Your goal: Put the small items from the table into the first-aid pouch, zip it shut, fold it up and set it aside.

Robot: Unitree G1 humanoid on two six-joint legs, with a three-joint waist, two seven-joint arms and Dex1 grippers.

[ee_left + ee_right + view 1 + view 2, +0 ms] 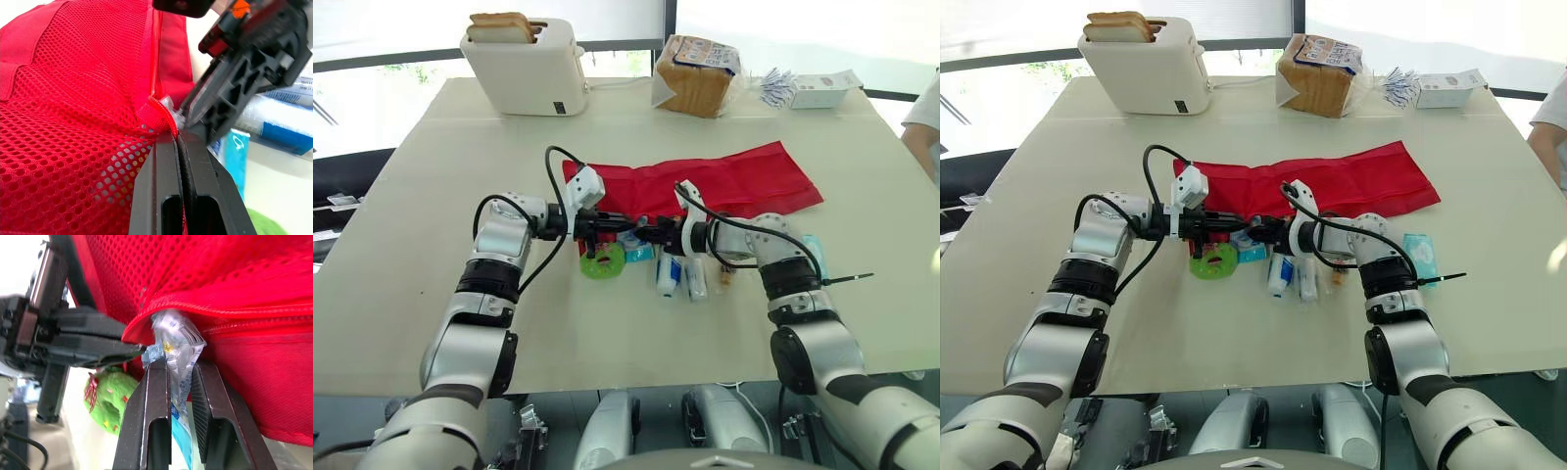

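Observation:
The red first-aid pouch (724,181) lies unfolded across the middle of the table. My left gripper (174,136) is shut on the red hem of its mesh pocket (73,98), holding the opening up. Facing it, my right gripper (179,368) is shut on a clear plastic packet (177,338), whose top end sits at the pocket's mouth under the red hem. The two grippers meet tip to tip at the pouch's near edge (631,230). Loose on the table just in front lie a green ring-shaped item (604,260), a small blue packet (636,251) and two white tubes (668,274).
A pale blue packet (813,250) lies by my right forearm, from which a thin black tie end sticks out. At the back stand a white toaster (524,69) with bread, a bagged loaf (695,73) and a white box (822,90). A person's arm (925,127) shows at the right edge.

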